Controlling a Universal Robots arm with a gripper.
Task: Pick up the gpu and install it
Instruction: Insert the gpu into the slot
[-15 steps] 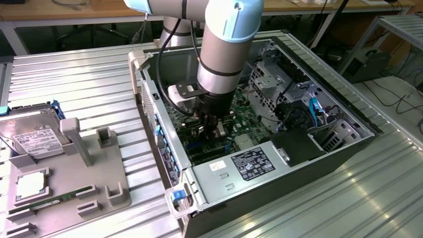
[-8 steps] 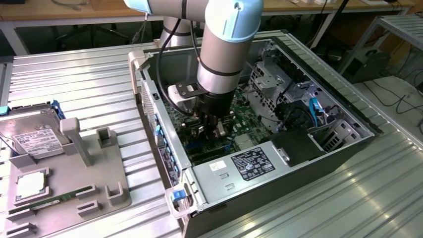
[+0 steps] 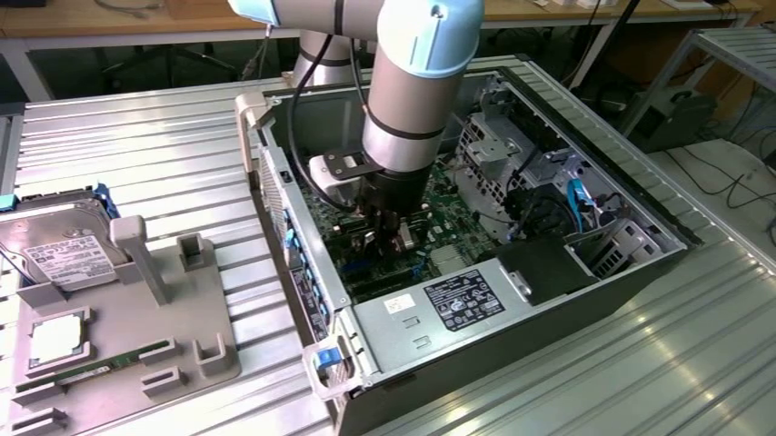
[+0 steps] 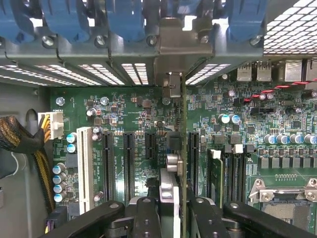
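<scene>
— What is seen around the work area?
— A ribbed metal table point(image 3: 145, 136) is lit brightly, with glare toward 4 o'clock. A wooden bench point(image 3: 109, 23) is set along 12 o'clock.
— And at 2 o'clock?
— A metal rack point(image 3: 733, 45) is placed there, with cables point(image 3: 728, 177) laid on the floor beneath.

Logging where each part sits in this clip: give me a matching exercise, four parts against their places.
1 gpu
2 hard drive
3 memory stick
4 power supply

A on the grey holder, white label up
B inside the case, black label
C in the gripper, over the motherboard
D in a holder slot

Pairs: 1-C, 2-A, 3-D, 4-B
</scene>
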